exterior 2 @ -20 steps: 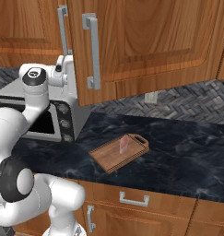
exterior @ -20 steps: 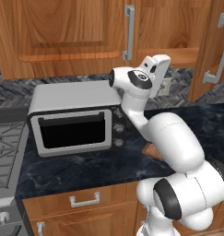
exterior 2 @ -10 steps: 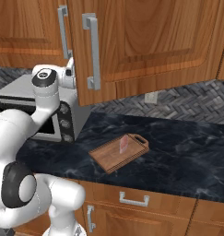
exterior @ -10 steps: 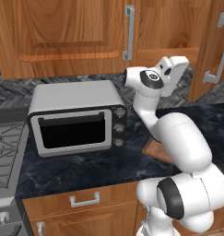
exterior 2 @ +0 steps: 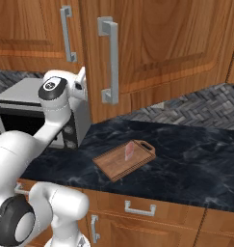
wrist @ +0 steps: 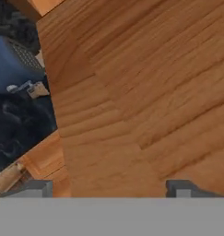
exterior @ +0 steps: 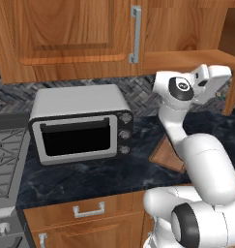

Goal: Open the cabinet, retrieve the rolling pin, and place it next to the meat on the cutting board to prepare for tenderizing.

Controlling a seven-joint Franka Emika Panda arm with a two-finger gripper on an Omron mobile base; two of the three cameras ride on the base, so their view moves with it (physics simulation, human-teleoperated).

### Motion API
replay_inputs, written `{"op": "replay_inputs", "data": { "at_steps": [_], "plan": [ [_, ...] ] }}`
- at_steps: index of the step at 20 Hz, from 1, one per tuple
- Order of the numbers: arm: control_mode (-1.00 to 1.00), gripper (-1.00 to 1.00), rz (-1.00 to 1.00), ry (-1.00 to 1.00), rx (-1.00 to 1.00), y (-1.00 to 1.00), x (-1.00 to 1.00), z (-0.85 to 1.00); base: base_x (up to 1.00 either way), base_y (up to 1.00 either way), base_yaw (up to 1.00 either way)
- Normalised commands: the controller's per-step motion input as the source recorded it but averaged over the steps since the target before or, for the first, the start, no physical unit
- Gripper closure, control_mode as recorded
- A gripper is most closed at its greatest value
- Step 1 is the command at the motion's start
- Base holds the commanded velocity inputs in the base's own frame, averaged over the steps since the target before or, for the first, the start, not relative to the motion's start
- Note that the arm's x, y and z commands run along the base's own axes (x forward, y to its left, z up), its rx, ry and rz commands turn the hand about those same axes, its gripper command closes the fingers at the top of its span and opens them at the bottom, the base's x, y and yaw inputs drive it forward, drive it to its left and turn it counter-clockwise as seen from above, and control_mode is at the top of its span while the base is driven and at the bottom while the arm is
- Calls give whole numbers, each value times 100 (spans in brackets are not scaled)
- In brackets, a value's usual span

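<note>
Your gripper [wrist: 109, 189] stands wide, empty — cabinet [wrist: 145, 92] door wood fills twelve o'clock; meat [exterior 2: 129, 151] lies on the cutting board [exterior 2: 113, 166].

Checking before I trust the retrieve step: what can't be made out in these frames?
- Inside of the cabinet: the swung-out door hides it in the right base view; the picture's edge cuts it in the left base view.
- Rolling pin: maybe the tan end in the hand view, mostly cut by the edge.
- Gripper: fingertips wide apart, facing the door.
- Cutting board: half behind the arm in the left base view.
</note>
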Motion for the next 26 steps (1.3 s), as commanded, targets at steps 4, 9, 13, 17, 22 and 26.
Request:
{"op": "replay_inputs", "data": {
  "at_steps": [4, 9, 13, 17, 22, 26],
  "plan": [
    [-100, -100, -13, -9, 0, -93, -36, 1, 0, 0, 0],
    [-100, -100, 0, 1, 0, -93, 9, -3, 0, 0, 0],
    [-100, -100, 11, 3, 3, -94, 21, -4, 0, 0, 0],
    [-100, -100, 9, 0, 5, -98, 15, -6, 0, 0, 0],
    [-100, -100, 7, 0, 5, -90, 17, -5, 0, 0, 0],
    [-100, -100, 3, 0, 3, -35, 0, 0, 0, 0, 0]
  ]
}}
